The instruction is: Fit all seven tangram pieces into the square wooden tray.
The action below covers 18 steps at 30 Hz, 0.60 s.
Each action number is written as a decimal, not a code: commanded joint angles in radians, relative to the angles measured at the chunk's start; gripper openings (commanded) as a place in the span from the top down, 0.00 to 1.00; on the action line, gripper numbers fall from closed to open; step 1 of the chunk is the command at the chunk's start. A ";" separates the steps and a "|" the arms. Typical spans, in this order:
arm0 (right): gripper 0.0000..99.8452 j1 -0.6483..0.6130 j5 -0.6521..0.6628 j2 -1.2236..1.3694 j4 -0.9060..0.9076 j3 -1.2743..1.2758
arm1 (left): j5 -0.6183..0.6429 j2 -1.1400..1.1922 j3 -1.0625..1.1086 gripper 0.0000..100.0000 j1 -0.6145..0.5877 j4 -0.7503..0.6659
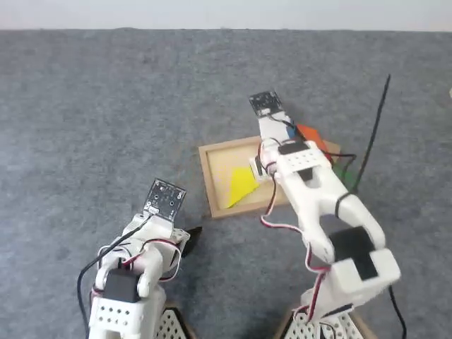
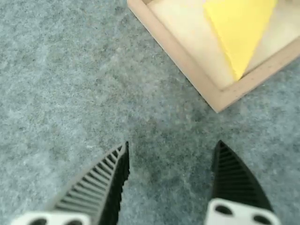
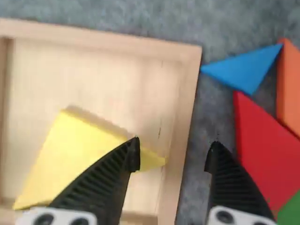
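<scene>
Both released, left pincer (image 2: 172, 144), right pincer (image 3: 176, 141), yellow piece (image 3: 79, 154) in tray (image 3: 188, 93), blue triangle (image 3: 243, 70) outside

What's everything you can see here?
tray: one, light wood, on the grey mat
yellow triangle: one, yellow, inside the tray
blue triangle: one, blue, outside the tray
red piece: one, red, beside the blue triangle
orange piece: one, orange, beside the red piece
green piece: one, green, by the red piece
mat: one, grey, covers the table
left gripper: one, black, open, above mat near tray corner
right gripper: one, black, open, over the tray's wall
</scene>
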 commanded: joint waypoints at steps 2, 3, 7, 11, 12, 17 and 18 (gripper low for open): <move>0.76 0.007 0.002 -0.151 0.019 0.109 | 0.006 -0.017 -0.012 0.72 0.008 0.005; 0.76 0.007 0.002 -0.173 0.021 0.118 | 0.006 -0.017 -0.012 0.72 0.008 0.005; 0.76 0.012 0.002 -0.265 0.028 0.158 | 0.006 -0.017 -0.012 0.72 0.008 0.005; 0.76 0.015 0.000 -0.325 0.008 0.166 | 0.006 -0.017 -0.012 0.72 0.008 0.005; 0.76 0.015 0.000 -0.326 -0.008 0.161 | 0.006 -0.017 -0.012 0.72 0.008 0.005; 0.76 0.008 0.008 -0.231 -0.142 0.150 | 0.006 -0.017 -0.012 0.72 0.008 0.005; 0.76 0.008 0.020 -0.194 -0.143 0.135 | 0.006 -0.017 -0.012 0.72 0.008 0.005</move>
